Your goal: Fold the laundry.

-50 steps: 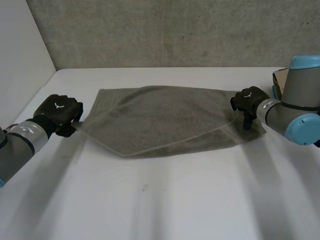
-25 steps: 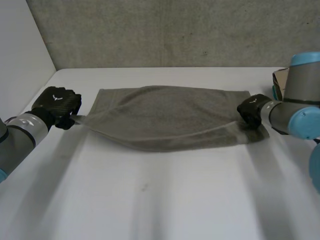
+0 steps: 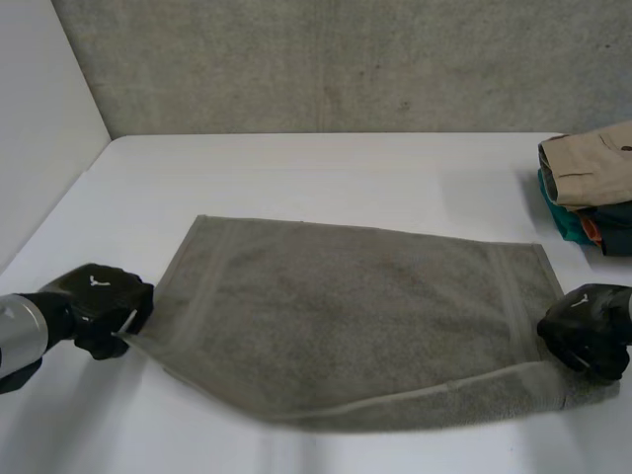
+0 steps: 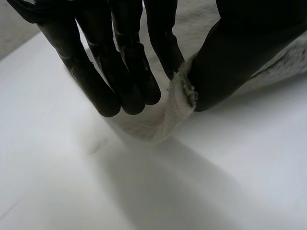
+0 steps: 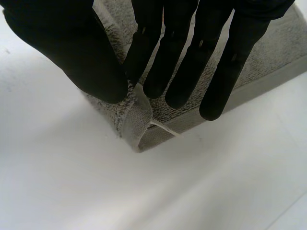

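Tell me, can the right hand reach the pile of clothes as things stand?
Probably not at once: the right hand pinches a corner of the towel and must let go first. Otherwise only bare table lies between it and the pile of clothes.

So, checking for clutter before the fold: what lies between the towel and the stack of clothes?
Only bare white table, as the head view shows; the towel and the stack of clothes lie apart.

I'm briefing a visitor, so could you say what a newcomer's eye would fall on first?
A grey towel lies spread across the white table, pinched at its near corners by the left hand and the right hand. A stack of folded clothes sits at the table's far right.
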`<state>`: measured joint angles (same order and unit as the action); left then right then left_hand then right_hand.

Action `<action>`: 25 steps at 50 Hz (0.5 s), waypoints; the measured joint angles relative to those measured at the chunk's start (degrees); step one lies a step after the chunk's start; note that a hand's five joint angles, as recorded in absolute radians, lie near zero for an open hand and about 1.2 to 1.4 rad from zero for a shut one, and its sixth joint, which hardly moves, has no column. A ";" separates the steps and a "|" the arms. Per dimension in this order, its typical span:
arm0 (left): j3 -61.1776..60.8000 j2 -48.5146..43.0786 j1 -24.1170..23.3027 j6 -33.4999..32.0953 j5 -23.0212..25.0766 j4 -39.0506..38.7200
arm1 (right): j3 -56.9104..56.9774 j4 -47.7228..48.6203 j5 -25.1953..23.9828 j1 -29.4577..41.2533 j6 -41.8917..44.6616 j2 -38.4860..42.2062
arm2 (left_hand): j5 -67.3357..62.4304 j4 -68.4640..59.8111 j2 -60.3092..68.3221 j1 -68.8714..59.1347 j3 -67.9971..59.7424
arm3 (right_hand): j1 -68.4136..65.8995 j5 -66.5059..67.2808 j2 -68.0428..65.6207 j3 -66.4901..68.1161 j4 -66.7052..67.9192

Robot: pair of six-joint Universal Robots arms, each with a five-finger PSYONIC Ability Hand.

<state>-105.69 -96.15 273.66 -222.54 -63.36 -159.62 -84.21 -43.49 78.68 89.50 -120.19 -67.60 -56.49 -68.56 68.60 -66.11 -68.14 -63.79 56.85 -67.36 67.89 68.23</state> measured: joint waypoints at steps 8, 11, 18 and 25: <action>11.05 -10.13 -6.85 3.78 -5.35 -1.84 | 5.94 12.22 0.48 1.86 -10.47 4.91 | 0.00 -0.01 0.00 0.00 0.00 | 0.00 0.00 0.00 0.00 0.00; 18.30 -14.32 -9.59 7.52 -9.54 -5.20 | 8.30 17.88 1.06 2.52 -14.63 5.81 | 0.00 -0.01 0.01 0.00 0.00 | 0.00 0.00 0.00 0.00 0.00; 33.98 -23.22 -14.40 13.66 -17.10 -12.44 | 10.21 30.53 2.77 3.42 -18.12 7.73 | 0.00 -0.01 0.01 0.00 0.00 | 0.00 0.00 0.00 0.00 0.00; 47.34 -32.58 -18.28 13.44 -20.49 -15.09 | 10.35 43.43 4.58 4.11 -17.95 10.67 | 0.00 -0.02 0.01 0.00 0.00 | 0.00 0.00 0.00 0.00 0.00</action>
<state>-58.35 -128.73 255.38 -209.10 -83.86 -174.71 -73.87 -0.07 83.26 93.61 -138.13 -56.93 -56.49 -68.58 68.62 -66.11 -68.14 -63.79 56.86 -67.35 67.89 68.23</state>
